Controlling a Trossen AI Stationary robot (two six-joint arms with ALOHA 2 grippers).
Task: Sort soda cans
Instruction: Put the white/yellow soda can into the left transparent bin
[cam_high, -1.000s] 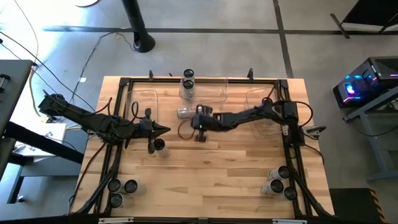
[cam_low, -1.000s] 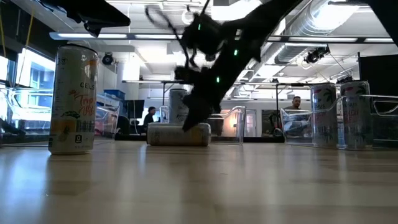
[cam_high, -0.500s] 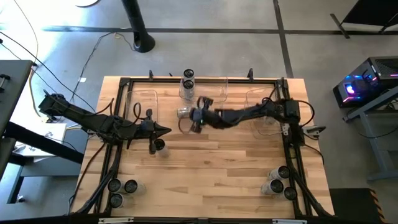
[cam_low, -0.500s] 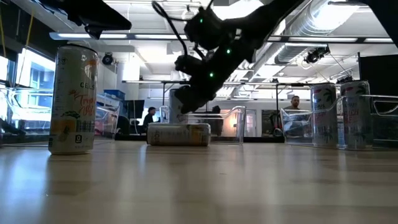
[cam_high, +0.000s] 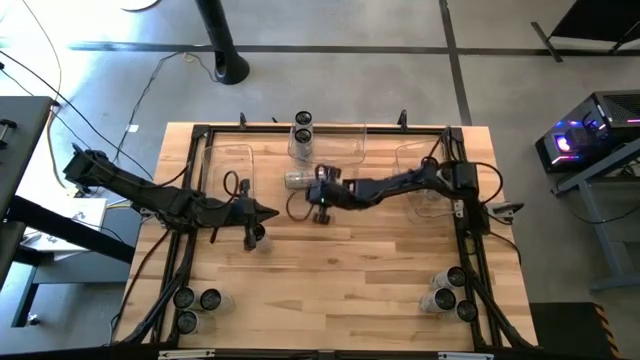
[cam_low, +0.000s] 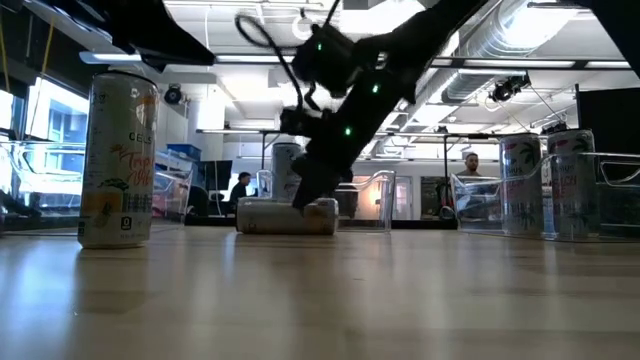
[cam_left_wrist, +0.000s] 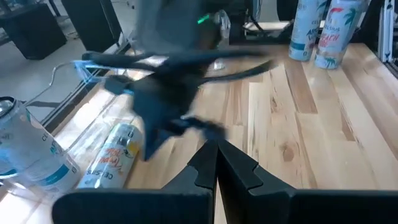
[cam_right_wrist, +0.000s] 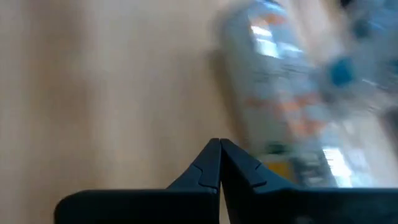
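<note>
Grey concrete floor (cam_high: 350, 60), ceiling ducts (cam_low: 520, 45), strip lights (cam_low: 240, 58)

Fallen can (cam_right_wrist: 286, 106): blurred in right wrist view (print unreadable).
Right arm (cam_left_wrist: 168, 93): a dark smear in left wrist view.

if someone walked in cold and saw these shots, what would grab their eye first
Probably the right gripper, shut, reaching to mid-table beside a can lying on its side, the only toppled one in sight. Next, the left gripper, also shut, poised by an upright can left of centre. Then the clusters of standing cans at both near corners and two more in a clear bin at the far edge.
</note>
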